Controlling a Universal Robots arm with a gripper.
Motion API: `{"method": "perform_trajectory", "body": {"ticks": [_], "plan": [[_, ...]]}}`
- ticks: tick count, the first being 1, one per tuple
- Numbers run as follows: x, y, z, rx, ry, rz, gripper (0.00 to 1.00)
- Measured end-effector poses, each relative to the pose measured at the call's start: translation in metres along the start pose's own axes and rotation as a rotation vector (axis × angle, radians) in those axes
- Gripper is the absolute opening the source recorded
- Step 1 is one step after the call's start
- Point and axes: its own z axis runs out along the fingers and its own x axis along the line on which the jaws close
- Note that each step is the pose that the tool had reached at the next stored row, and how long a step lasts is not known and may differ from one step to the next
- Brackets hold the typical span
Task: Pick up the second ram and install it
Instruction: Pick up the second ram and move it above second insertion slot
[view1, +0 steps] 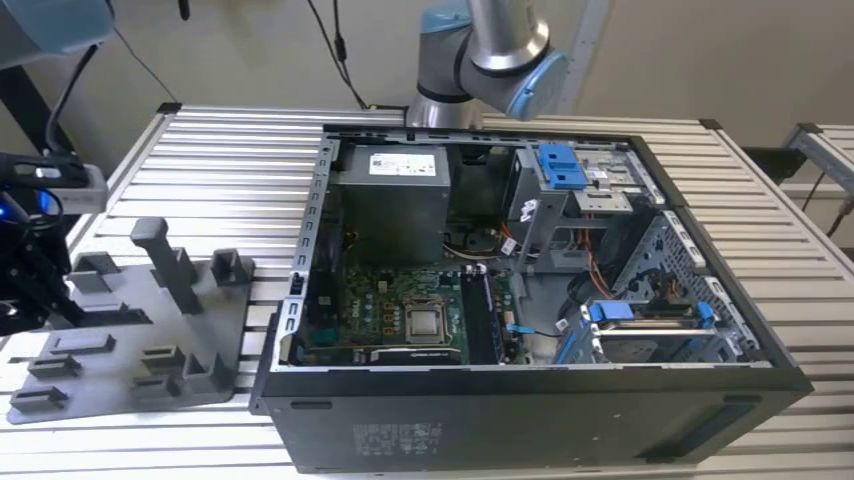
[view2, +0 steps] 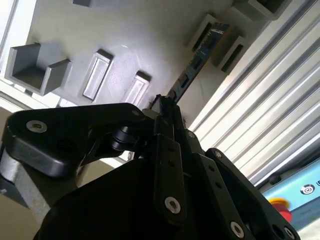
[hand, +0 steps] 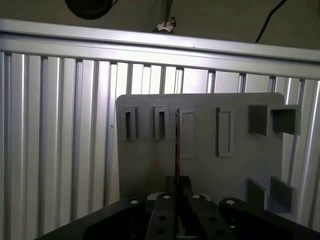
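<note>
Gripping one end of the second ram (hand: 176, 142), the jaws are closed flat against both faces of the board. In the first wrist view the board shows edge-on as a thin dark strip. In the second wrist view its bluish face (view2: 201, 52) runs out from the jaws toward a raised slot block (view2: 204, 29) on the grey parts holder (view2: 150, 30). Whether the far end touches that block cannot be determined.

In the exterior view the holder (view1: 134, 372) lies on the slatted aluminium desk (view1: 227, 150), at the exterior view's left of the open computer case (view1: 534, 425). The black tool head (view1: 24, 270) stands over the holder's far-left edge. Inside the case, the motherboard (view1: 400, 300) lies below the power supply (view1: 390, 195).
</note>
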Motion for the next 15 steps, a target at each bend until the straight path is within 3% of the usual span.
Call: {"method": "perform_trajectory", "body": {"ticks": [4,15], "plan": [[0.0005,0.0004,-0.0020,0.0007,-0.0073,0.002,0.15],[0.0008,0.0006,-0.0128,0.0032,-0.0164,0.027,0.15]]}}
